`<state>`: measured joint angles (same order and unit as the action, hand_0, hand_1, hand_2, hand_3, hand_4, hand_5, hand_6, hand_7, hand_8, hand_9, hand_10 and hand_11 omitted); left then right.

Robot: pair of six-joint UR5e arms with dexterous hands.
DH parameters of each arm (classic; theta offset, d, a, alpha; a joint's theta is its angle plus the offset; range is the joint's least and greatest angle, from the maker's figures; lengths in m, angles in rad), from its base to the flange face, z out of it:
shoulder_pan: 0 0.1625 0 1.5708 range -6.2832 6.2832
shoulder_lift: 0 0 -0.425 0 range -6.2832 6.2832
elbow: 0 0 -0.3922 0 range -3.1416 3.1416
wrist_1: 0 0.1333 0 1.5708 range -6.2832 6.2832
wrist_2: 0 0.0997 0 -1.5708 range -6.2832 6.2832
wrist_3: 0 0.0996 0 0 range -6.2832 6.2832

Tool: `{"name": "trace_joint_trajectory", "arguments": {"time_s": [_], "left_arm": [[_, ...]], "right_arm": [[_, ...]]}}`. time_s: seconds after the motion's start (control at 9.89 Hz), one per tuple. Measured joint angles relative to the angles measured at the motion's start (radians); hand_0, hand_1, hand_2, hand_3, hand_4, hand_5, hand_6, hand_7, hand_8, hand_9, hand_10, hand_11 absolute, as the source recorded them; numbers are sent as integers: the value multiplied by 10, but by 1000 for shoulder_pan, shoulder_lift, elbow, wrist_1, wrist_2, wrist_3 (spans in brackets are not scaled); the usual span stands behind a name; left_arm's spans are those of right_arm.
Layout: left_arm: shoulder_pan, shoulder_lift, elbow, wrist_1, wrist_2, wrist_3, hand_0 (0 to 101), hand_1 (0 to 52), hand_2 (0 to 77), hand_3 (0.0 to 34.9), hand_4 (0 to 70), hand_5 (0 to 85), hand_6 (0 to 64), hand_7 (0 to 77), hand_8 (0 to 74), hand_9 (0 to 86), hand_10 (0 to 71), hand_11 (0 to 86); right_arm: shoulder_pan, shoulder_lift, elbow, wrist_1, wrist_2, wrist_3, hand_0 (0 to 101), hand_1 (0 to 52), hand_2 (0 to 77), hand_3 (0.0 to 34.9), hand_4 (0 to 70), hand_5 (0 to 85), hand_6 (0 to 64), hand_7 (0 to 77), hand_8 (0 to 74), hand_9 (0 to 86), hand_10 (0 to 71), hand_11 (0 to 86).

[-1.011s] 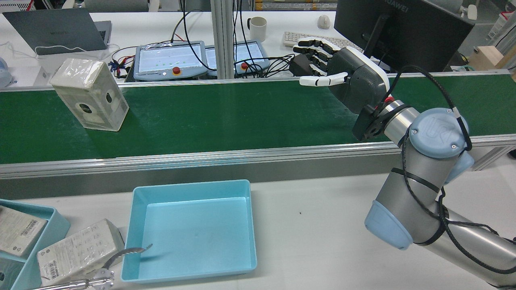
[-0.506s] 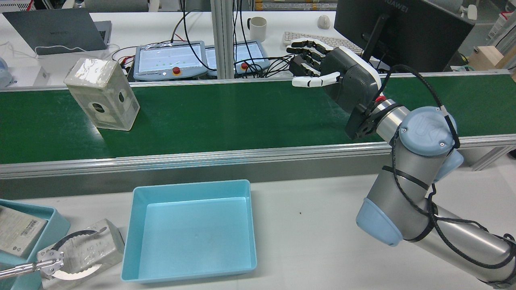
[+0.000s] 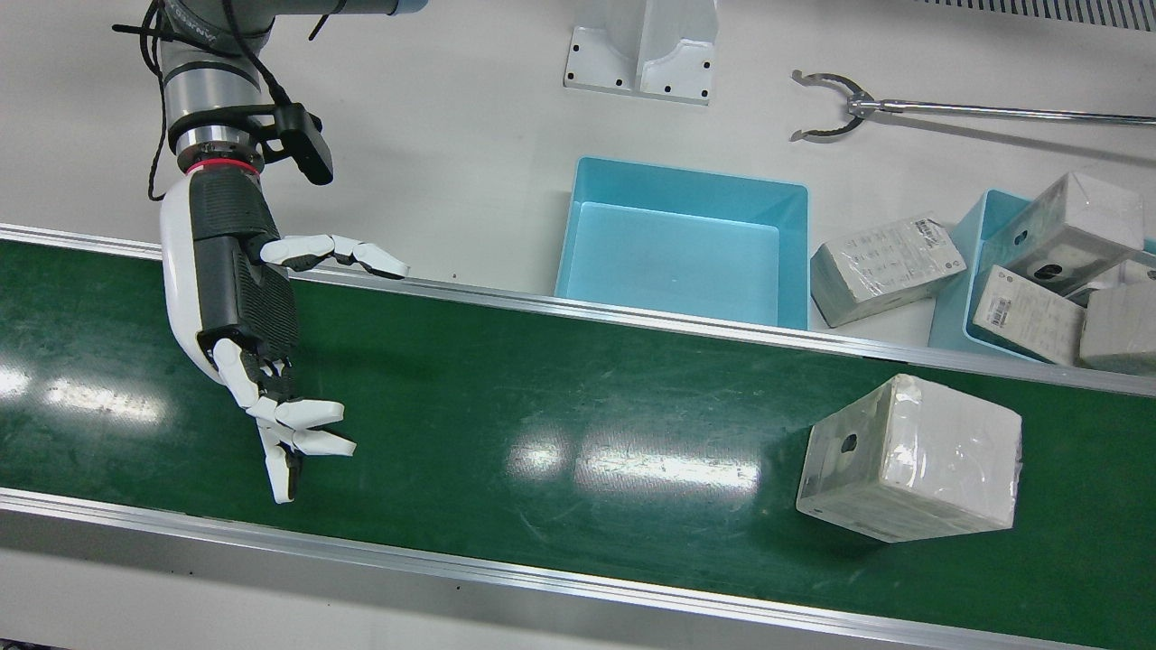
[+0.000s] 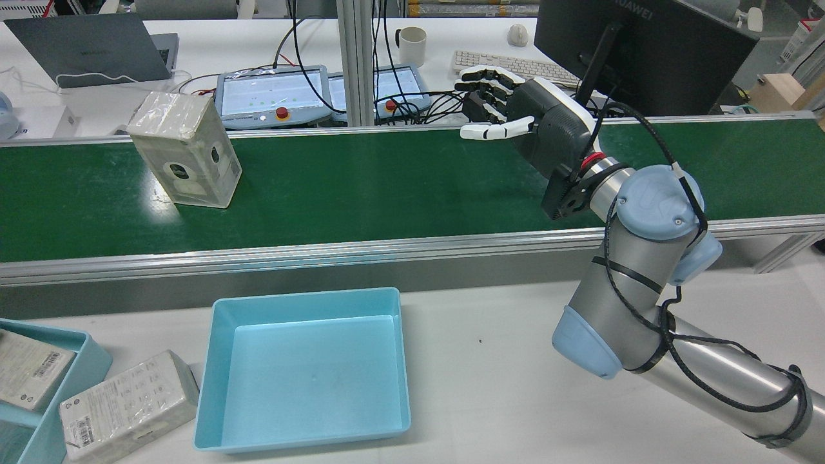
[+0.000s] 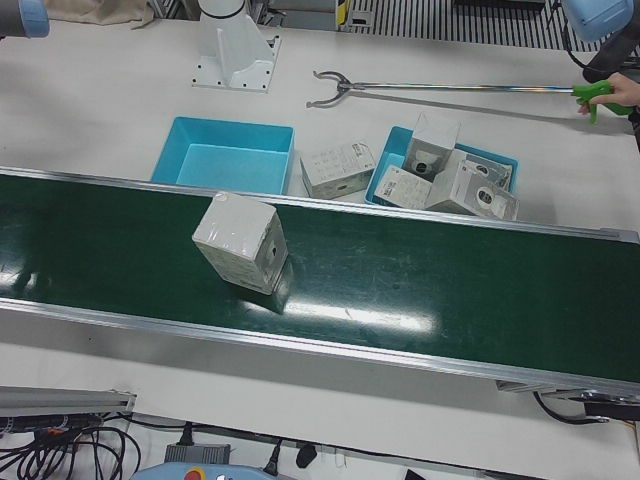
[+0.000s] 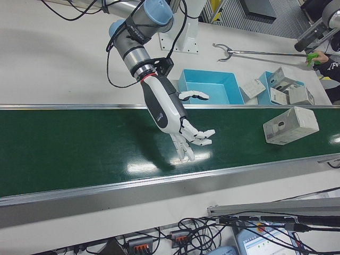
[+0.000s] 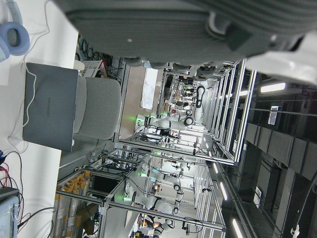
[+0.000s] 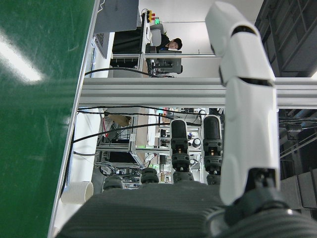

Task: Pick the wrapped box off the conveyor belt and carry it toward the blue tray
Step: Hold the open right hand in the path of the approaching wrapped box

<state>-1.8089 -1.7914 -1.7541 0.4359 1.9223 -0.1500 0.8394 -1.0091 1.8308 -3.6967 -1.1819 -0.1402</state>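
A green conveyor belt (image 4: 387,180) crosses a white table, with desks, a laptop (image 4: 90,48), a mug (image 4: 411,45), a keyboard (image 4: 509,63) and a monitor (image 4: 644,51) behind it in the rear view. The right hand (image 3: 248,334) hangs over the belt with fingers (image 3: 302,426) spread and slightly curled and the thumb out to the side; it holds nothing and touches nothing. In the rear view that hand (image 4: 535,122) sits at about 1 o'clock from the frame's middle. The wrapped box (image 3: 912,469) stands alone on the belt, well apart from the hand: in the front view it lies at about 4 o'clock, in the rear view (image 4: 185,158) at about 10 o'clock. The empty blue tray (image 4: 306,367) rests on the table just beside the belt's rail, at 7 o'clock in the rear view. A second blue tray (image 3: 980,271) at the front view's right edge holds several small boxes; I can make out four in the left-front view, though they overlap. One more small box (image 3: 885,266) lies on the table between the two trays. A long grabber tool (image 3: 903,106) rests on the table at 2 o'clock in the front view, its green handle held by a person's hand (image 5: 625,88). Of the left hand only the dark underside shows at the top of its own view, so I cannot tell how its fingers stand.
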Motion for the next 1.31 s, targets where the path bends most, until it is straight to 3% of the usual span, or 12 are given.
{"name": "trace_joint_trajectory", "arguments": {"time_s": [0.2, 0.3, 0.4, 1.31], "left_arm": [[0, 0, 0, 0, 0, 0, 0, 0, 5, 0, 0, 11, 0, 5, 5, 0, 0, 0], [0, 0, 0, 0, 0, 0, 0, 0, 5, 0, 0, 11, 0, 5, 0, 0, 0, 0], [0, 0, 0, 0, 0, 0, 0, 0, 5, 0, 0, 11, 0, 0, 0, 0, 0, 0], [0, 0, 0, 0, 0, 0, 0, 0, 5, 0, 0, 11, 0, 0, 0, 0, 5, 0]], "right_arm": [[4, 16, -28, 17, -3, 1, 492, 180, 207, 141, 131, 333, 55, 245, 5, 54, 0, 22], [7, 20, -33, 25, -5, 2, 493, 180, 207, 129, 131, 305, 55, 235, 5, 54, 0, 22], [11, 21, -34, 31, -6, 6, 495, 180, 191, 143, 131, 327, 55, 229, 5, 54, 0, 22], [6, 17, -34, 42, -7, 14, 496, 180, 207, 134, 120, 322, 55, 240, 5, 54, 11, 27]]}}
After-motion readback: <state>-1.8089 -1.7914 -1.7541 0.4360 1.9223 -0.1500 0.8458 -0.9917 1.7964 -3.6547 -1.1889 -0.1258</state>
